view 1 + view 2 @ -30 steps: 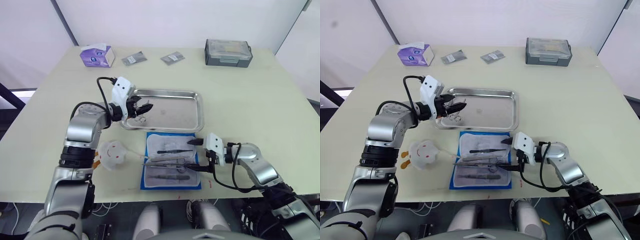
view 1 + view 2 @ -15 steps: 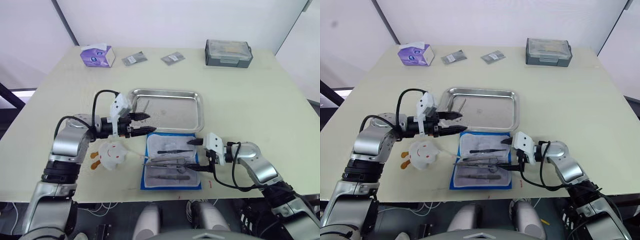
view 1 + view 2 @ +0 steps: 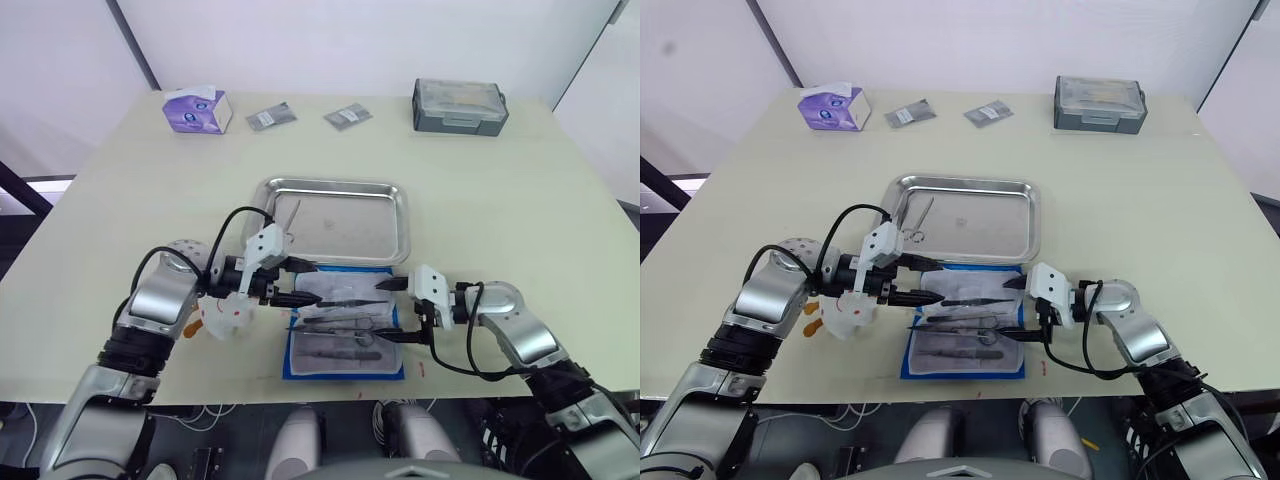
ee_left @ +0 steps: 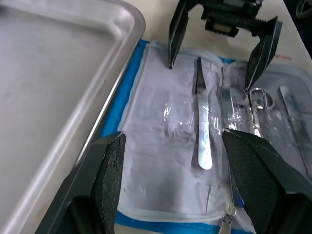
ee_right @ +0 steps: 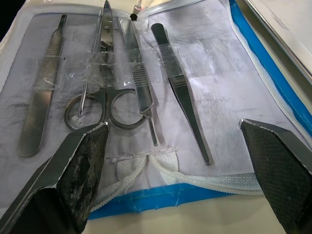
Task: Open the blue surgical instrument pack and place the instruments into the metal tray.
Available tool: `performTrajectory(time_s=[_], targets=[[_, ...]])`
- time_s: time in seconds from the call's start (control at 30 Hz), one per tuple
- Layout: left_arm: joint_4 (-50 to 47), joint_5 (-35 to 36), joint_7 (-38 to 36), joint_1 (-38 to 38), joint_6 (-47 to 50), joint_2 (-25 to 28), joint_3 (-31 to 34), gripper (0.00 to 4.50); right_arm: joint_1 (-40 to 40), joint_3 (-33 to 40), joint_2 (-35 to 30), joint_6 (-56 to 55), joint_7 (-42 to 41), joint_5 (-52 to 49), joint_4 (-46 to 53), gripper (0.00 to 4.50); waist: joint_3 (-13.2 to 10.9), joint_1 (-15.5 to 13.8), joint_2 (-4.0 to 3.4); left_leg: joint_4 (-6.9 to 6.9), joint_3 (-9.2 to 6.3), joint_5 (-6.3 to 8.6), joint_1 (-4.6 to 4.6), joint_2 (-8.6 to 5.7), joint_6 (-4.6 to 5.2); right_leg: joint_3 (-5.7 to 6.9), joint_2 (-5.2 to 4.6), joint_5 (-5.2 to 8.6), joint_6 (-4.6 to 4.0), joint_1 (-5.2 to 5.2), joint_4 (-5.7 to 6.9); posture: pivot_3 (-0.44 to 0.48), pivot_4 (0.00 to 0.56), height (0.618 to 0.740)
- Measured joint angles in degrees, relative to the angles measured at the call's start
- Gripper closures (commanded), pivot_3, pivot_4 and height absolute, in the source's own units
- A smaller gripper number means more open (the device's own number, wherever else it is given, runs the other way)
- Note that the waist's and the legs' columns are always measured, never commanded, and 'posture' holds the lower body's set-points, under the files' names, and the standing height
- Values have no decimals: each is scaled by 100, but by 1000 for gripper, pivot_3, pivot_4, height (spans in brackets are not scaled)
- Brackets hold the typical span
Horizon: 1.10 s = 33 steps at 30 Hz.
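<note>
The blue surgical instrument pack (image 3: 345, 373) lies open in front of the metal tray (image 3: 385, 232), its pale lining up. Several instruments lie on the lining: tweezers (image 5: 180, 92), forceps (image 5: 139, 83), scissors (image 5: 97, 97) and a flat handle (image 5: 41, 112). One ring-handled instrument (image 3: 288, 218) rests in the tray's left part. My left gripper (image 3: 308, 284) hovers open over the pack's left edge, nothing between its fingers. At the pack's right edge my right gripper (image 3: 384, 312) stands open and low, facing the left one, also empty.
A white round toy with orange bits (image 3: 225, 310) lies just left of the pack under my left forearm. At the table's far side are a purple tissue box (image 3: 196, 109), two grey foil packets (image 3: 270, 118) and a grey lidded box (image 3: 460, 104).
My left gripper drew back from over the tray toward me and right, to the pack's left edge. The right gripper stayed put.
</note>
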<state>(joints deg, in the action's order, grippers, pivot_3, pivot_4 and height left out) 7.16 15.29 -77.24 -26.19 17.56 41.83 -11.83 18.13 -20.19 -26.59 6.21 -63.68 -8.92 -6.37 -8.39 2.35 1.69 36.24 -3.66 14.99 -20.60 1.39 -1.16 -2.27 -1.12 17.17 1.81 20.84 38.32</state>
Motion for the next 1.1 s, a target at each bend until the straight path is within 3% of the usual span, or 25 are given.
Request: performTrajectory(time_s=[0.47, 0.93, 0.97, 1.03, 1.1], targets=[[938, -628, -127, -350, -1111, -453, -291, 1189, 31, 0, -4, -5, -50, 0, -33, 0, 14, 1, 16, 1, 3, 0, 0, -1, 0, 10, 1, -1, 1, -1, 0, 0, 150, 734], [1101, -727, -429, -364, -1518, -554, -427, 1189, 25, 0, -5, -5, 5, 0, -33, 0, 24, 0, 8, 1, 5, 0, 1, -1, 1, 11, 1, 0, 2, -3, 0, 0, 150, 734], [1108, -725, -429, -363, -1518, -576, -427, 1685, 25, 0, -5, -5, 6, 0, -33, 0, 25, 0, 6, 1, 5, 0, 1, -1, 1, 11, 1, 0, 2, -3, 0, 0, 150, 734], [1108, -725, -430, -363, -1518, -598, -434, 2133, 24, 0, -5, -5, 7, 0, -32, 0, 25, 0, 6, 1, 5, 0, 1, -1, 1, 11, 1, 0, 2, -3, 0, 0, 150, 734], [1109, -725, -439, -362, -1519, -612, -448, 2854, 24, 0, -5, -5, 7, 0, -32, 0, 26, 1, 6, 1, 6, 0, 1, -1, 1, 11, 1, 0, 2, -3, 0, 0, 150, 734]])
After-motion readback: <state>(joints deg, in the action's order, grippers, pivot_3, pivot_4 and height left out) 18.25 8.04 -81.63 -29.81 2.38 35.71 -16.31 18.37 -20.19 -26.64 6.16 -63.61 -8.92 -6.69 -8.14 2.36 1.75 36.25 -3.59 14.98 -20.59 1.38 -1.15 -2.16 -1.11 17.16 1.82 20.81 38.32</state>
